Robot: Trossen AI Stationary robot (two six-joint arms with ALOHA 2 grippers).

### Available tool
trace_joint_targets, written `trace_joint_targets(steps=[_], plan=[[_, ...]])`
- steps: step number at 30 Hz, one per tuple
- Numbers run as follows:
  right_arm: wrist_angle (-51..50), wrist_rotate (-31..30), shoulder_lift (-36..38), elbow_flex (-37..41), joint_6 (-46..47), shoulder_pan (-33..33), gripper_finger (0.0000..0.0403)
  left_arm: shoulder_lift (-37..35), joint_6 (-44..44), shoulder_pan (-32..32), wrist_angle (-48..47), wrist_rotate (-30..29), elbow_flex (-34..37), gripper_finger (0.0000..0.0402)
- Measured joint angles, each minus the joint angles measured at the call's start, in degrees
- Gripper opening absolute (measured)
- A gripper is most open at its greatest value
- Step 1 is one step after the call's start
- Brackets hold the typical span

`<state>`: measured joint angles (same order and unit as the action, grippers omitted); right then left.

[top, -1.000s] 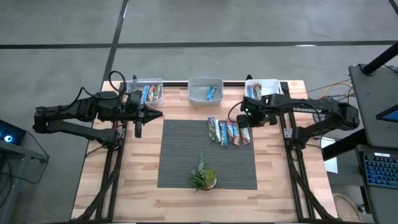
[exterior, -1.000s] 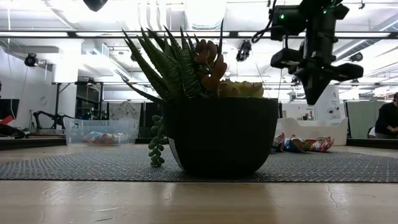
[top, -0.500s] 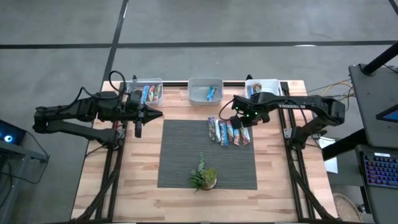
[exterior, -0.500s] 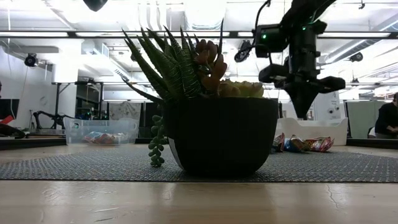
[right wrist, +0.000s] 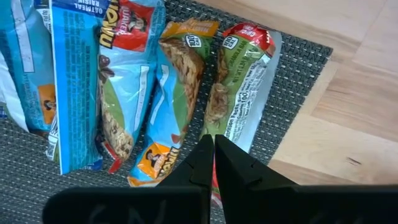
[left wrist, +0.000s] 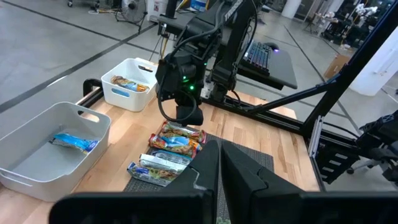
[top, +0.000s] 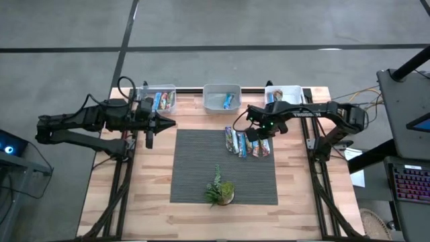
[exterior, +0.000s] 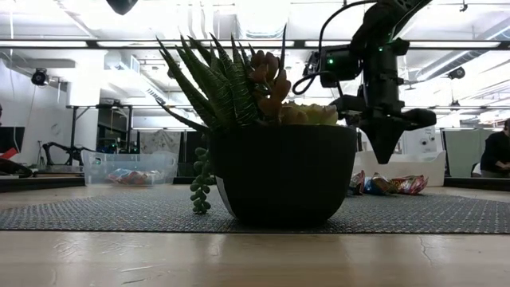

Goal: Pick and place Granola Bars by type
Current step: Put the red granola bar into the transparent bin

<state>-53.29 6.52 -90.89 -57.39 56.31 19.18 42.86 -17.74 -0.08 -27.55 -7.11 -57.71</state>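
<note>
Several granola bars [top: 247, 142] lie side by side on the grey mat's far right part; in the right wrist view a red-topped bar [right wrist: 244, 87], an orange-topped bar [right wrist: 177, 102] and blue bars [right wrist: 102, 81] show. My right gripper [top: 257, 135] hangs shut just above them [exterior: 387, 158], its tips over the seam between the red-topped and orange-topped bars [right wrist: 212, 149]. My left gripper [top: 169, 123] waits shut beside the mat's far left corner [left wrist: 220, 155].
Three bins stand along the far edge: the left one [top: 160, 101] holds bars, the middle one [top: 222, 99] one blue bar, the right one [top: 283, 93] some bars. A small potted plant [top: 220, 191] stands on the mat's near part and fills the low view [exterior: 271, 159].
My right gripper has moved toward the table's left and come down, from beside the bars' right end to just over the row. It has stayed shut. The bars have not moved.
</note>
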Motion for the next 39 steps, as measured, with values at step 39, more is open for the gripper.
trace_joint_targets(steps=[39], plan=[[2.83,-3.64,0.07,2.45,2.04,0.02,0.0017,0.01,-1.38,0.01,0.06,0.0,0.0,0.0]])
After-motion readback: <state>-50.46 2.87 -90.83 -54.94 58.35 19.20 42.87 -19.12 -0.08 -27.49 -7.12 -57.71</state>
